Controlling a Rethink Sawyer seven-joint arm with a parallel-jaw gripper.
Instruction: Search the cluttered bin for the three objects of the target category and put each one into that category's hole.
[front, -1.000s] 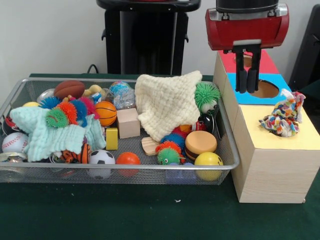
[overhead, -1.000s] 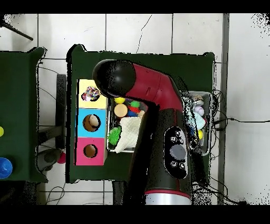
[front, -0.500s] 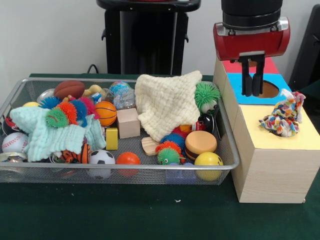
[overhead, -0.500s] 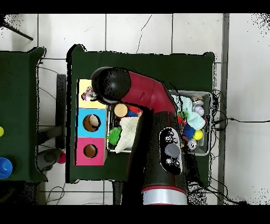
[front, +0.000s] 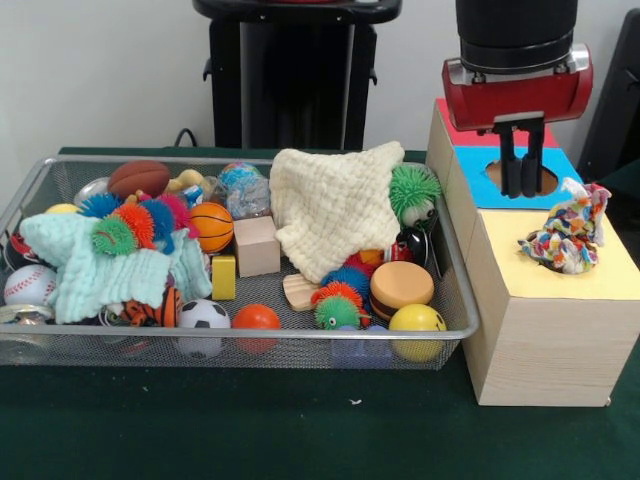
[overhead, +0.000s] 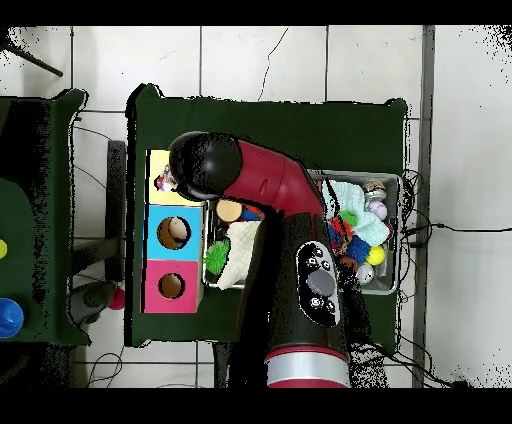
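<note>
Closest to my front camera is the green table, and on it the bin, a wide wire basket filling the left and middle of the view, packed with toys. Along its near rim I see a soccer ball, an orange ball, a yellow ball and a burger-shaped toy, with a spiky ball between them. Further in lie a mint cloth on the left with more spiky balls on top of it, a baseball at the left wall, a small basketball, a yellow block and a wooden cube. A cream cloth is draped over the bin's middle toward its far rim, with a green spiky ball at its right edge, and a brown football sits in the far left corner. Just beside the bin on the right stands a long wooden box with a yellow section nearest me, then blue, then red. A knotted rope toy sits on the yellow section. My gripper hangs above the yellow section's bin-side edge, its two black fingers pointing down, close together, with nothing between them. In the overhead view the arm crosses the bin and its head covers part of the yellow section.
</note>
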